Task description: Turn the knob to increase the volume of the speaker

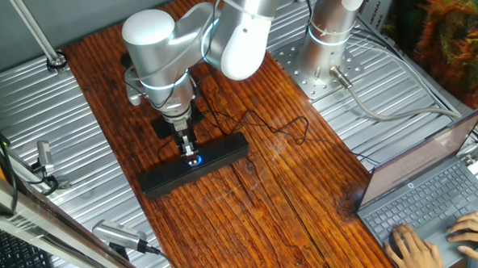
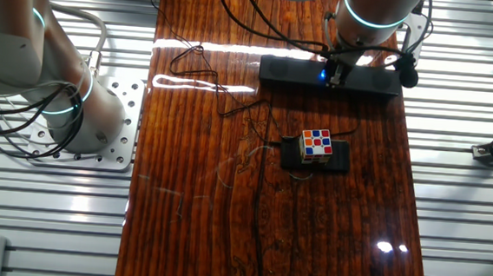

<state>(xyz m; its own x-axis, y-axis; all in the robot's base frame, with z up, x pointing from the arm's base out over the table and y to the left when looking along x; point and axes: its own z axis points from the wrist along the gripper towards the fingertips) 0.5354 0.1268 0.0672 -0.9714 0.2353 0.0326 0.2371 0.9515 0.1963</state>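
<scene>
The speaker [image 1: 224, 153] is a long slim black bar lying across the wooden table; it also shows in the other fixed view [image 2: 368, 79]. The knob [image 1: 194, 161] glows blue at its middle, and its blue ring shows in the other fixed view [image 2: 324, 75]. My gripper [image 1: 190, 152] points straight down onto the knob, its fingers close together with the tips at the lit ring. It also shows in the other fixed view [image 2: 334, 75]. The fingers hide most of the knob. A thin black cable [image 1: 291, 125] runs from the speaker across the table.
A multicoloured cube [image 2: 316, 144] sits on a small black pad [image 2: 341, 158] in the middle of the table. An open laptop [image 1: 435, 192] with a person's hands [image 1: 409, 244] on it stands at the table's side. The arm's base [image 2: 83, 113] is bolted on a metal plate beside the table.
</scene>
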